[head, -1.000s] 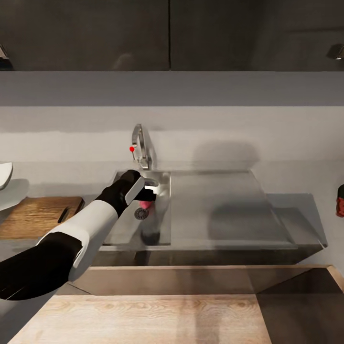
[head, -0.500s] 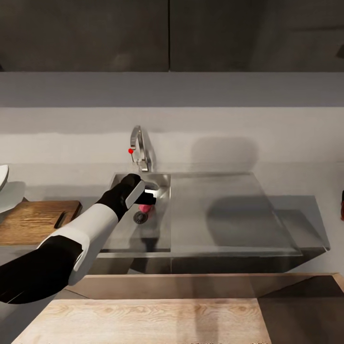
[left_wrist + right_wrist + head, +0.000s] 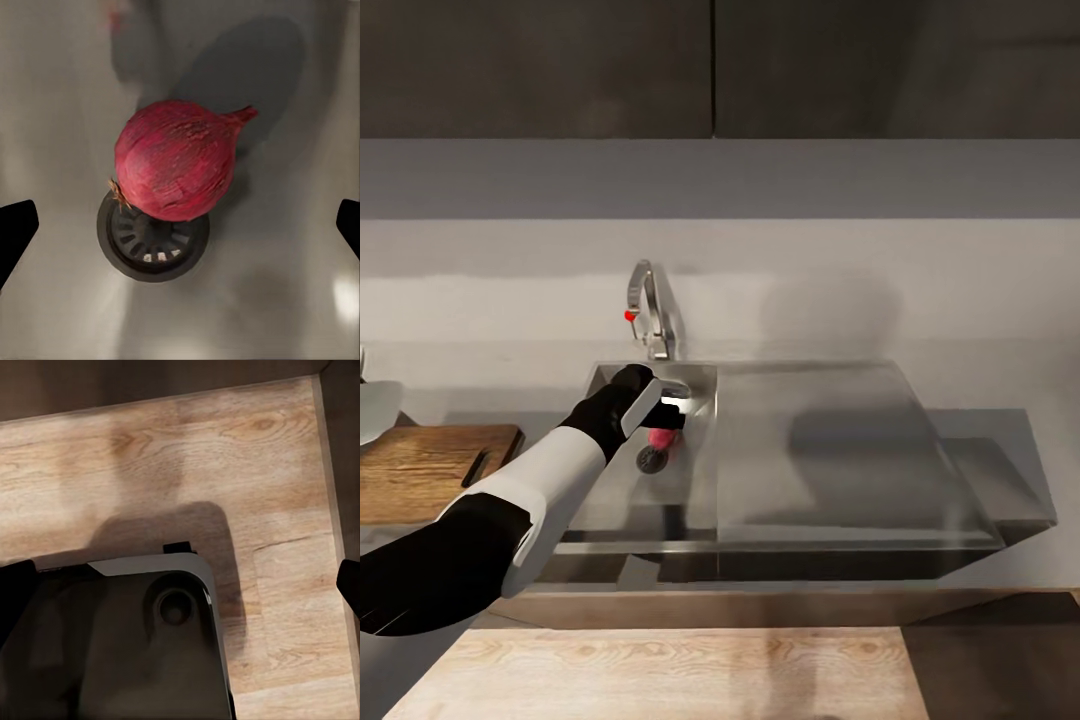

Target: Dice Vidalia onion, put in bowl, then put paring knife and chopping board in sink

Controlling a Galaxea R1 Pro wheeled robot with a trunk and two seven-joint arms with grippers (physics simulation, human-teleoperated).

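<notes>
L hand (image 3: 665, 418) held spread wide over onion (image 3: 176, 160), nothing gripped. Onion sits on drain (image 3: 154, 240) in sink (image 3: 840, 440); could be nudged & rolled if closed off-centre.

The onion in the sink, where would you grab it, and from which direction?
Probably from straight above, around the round middle of the onion. It rests on the drain in the sink, pointed tip sideways. The left gripper hangs above it, fingers wide on either side.
</notes>
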